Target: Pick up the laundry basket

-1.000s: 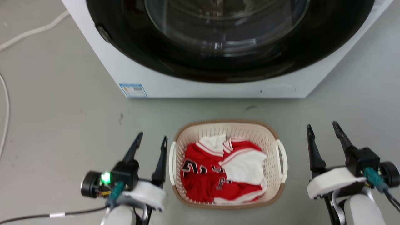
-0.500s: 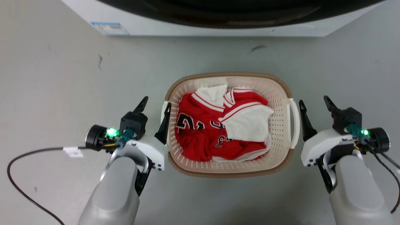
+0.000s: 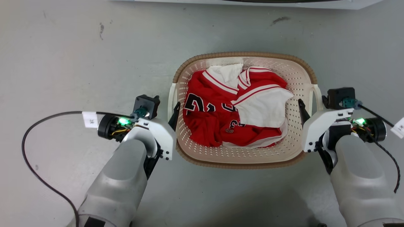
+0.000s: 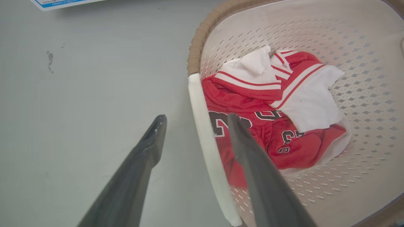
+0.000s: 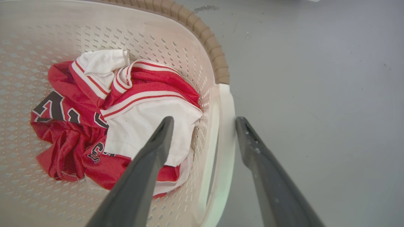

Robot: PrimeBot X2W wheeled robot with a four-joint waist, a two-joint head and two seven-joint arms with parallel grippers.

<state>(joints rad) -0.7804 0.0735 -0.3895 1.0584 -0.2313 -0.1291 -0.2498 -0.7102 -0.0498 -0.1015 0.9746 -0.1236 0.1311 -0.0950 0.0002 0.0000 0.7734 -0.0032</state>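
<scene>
Jaws newly astride basket (image 3: 240,55) with jersey (image 3: 205,129)

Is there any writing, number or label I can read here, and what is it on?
"2": large black figure on the red jersey in the basket; it looks like this, but its neighbours are folded away.
Smaller black characters lower on the jersey: creased, unreadable.
Left cable tag: mark too small to read.
Right cable tag: too small to read.
Blue-edged sticker in the left wrist view: cut off, unreadable.
</scene>
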